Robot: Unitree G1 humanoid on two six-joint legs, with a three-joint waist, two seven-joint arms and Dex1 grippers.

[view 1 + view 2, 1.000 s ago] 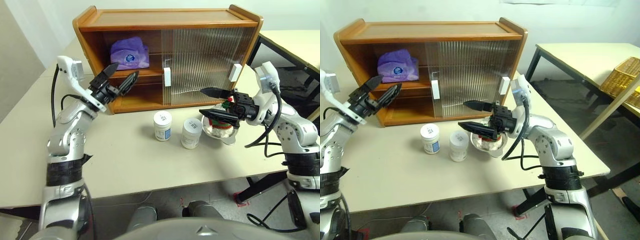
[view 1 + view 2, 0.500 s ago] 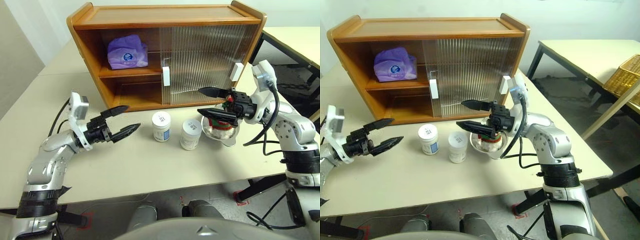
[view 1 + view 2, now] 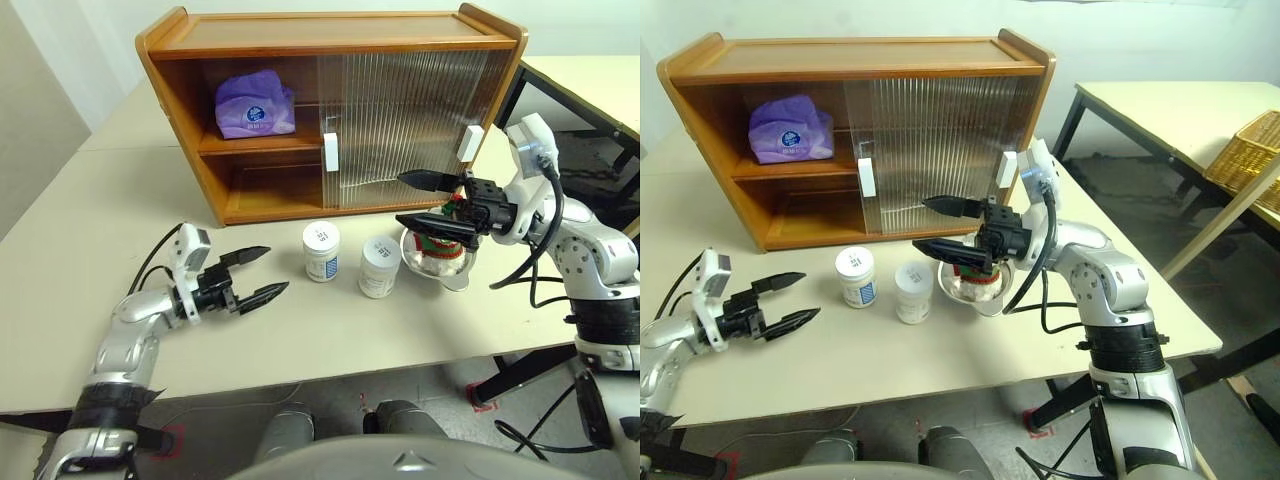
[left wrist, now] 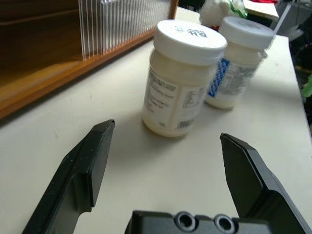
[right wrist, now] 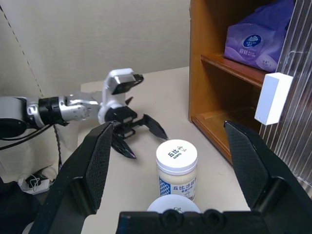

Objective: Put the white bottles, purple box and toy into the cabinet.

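Observation:
Two white bottles (image 3: 322, 251) (image 3: 378, 266) stand side by side on the table in front of the cabinet (image 3: 340, 110). The purple box (image 3: 256, 106) lies on the cabinet's upper shelf, in the open left half. The toy (image 3: 440, 246) sits in a clear bowl to the right of the bottles. Low over the table my left gripper (image 3: 263, 272) is open, pointing at the nearer bottle (image 4: 181, 83) a short way off. My right gripper (image 3: 412, 201) hangs open above the toy, pointing left.
The clear bowl (image 3: 452, 272) rests near the table's right part. The cabinet's ribbed sliding doors (image 3: 400, 110) cover its right half. A second table (image 3: 1160, 110) and a wicker basket (image 3: 1248, 160) stand to the right.
My left arm has come down from in front of the cabinet's lower shelf to just above the table, left of the bottles. The right arm has kept still.

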